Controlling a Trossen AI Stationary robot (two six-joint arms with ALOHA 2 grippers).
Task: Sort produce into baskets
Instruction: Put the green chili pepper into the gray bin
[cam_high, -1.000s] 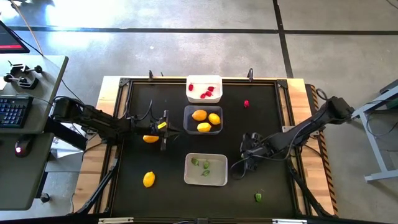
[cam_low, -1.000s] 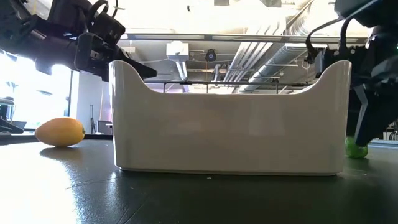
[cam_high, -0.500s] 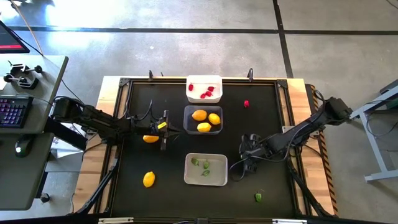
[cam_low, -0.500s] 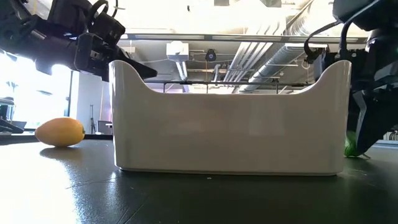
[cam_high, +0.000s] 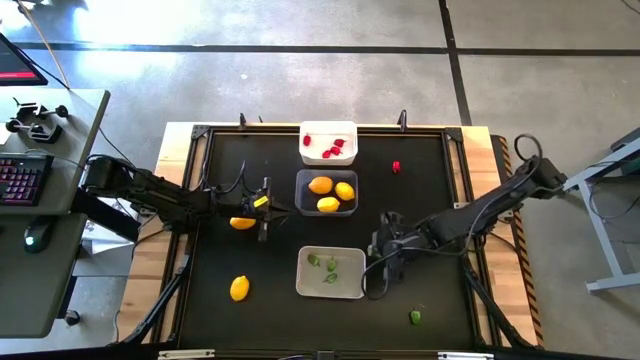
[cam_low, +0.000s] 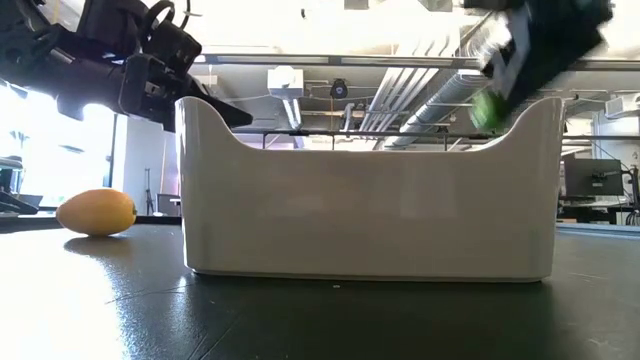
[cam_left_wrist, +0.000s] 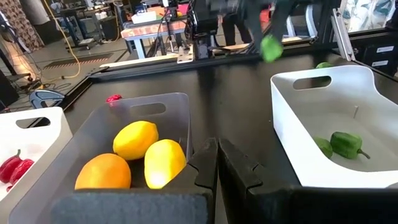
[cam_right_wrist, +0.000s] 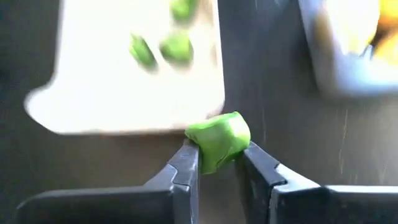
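My right gripper (cam_high: 374, 280) is shut on a small green piece of produce (cam_right_wrist: 217, 140), raised above the table beside the right end of the near white basket (cam_high: 331, 290), which has green pieces in it. In the low view the green piece (cam_low: 487, 108) hangs level with that basket's rim. My left gripper (cam_high: 262, 212) hovers shut and empty just left of the clear middle basket (cam_high: 303, 205), which contains two lemons and an orange fruit. Beneath the left arm an orange fruit rests on the table. The far white basket (cam_high: 328, 130) has red pieces in it. My right gripper pinches the green piece (cam_right_wrist: 214, 155) between its two fingertips, on opposite sides of its lower half. Most of the piece sticks out beyond the fingers (cam_right_wrist: 186, 163). The piece is lifted clear of the table.
Loose on the black table are a lemon (cam_high: 239, 288) at the near left, a red piece (cam_high: 396, 166) at the far right and a green piece (cam_high: 415, 317) at the near right. Open tabletop lies on both sides of the row of baskets.
My right gripper has shut on the green piece that lay on the table right of the near basket. It has lifted the piece up to the height of the basket's rim and moved a little toward the table's left edge, closer to that basket.
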